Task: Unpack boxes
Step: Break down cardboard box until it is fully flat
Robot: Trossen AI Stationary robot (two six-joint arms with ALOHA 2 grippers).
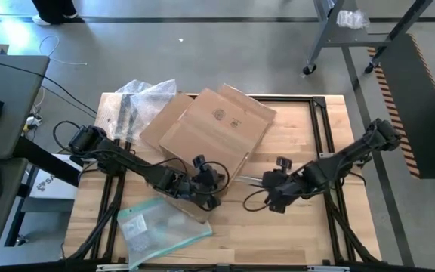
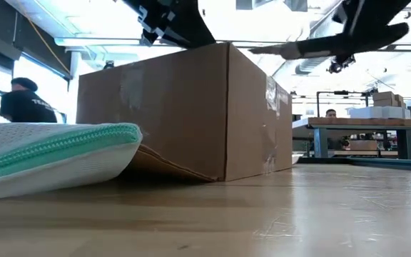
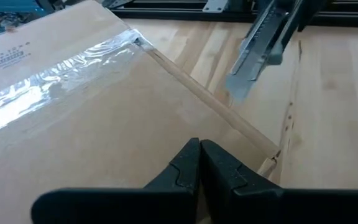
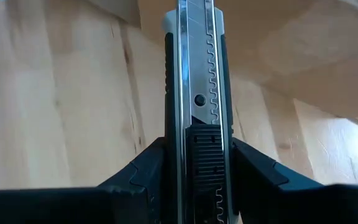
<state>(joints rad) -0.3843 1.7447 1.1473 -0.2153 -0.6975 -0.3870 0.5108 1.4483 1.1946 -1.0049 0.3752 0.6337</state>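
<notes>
Gripping a box cutter [image 4: 194,93], the right hand [image 1: 266,183] sits right of centre in the high view, its fingers clamped on the knife's black handle with the metal blade slide pointing toward the cardboard box [image 1: 214,132]. The left hand [image 1: 211,198] is just below centre, fingers pressed together with nothing between them, resting at the box's near corner. In the left wrist view the closed fingers [image 3: 191,171] lie over the box's top panel, and the cutter's tip hangs above the worktop [image 3: 328,124] just beside the box edge.

The box lies centre to upper centre on the worktop, flaps sticking out, clear tape [image 3: 48,87] along its seam; its contents cannot be seen. In the low view it stands tilted, one bottom edge lifted.

A clear pouch with a teal edge [image 1: 161,227] lies at lower left, partly overlapped by the left arm; what it holds is hard to make out. Bubble wrap [image 1: 138,98] lies at upper left, partly tucked behind the box.
</notes>
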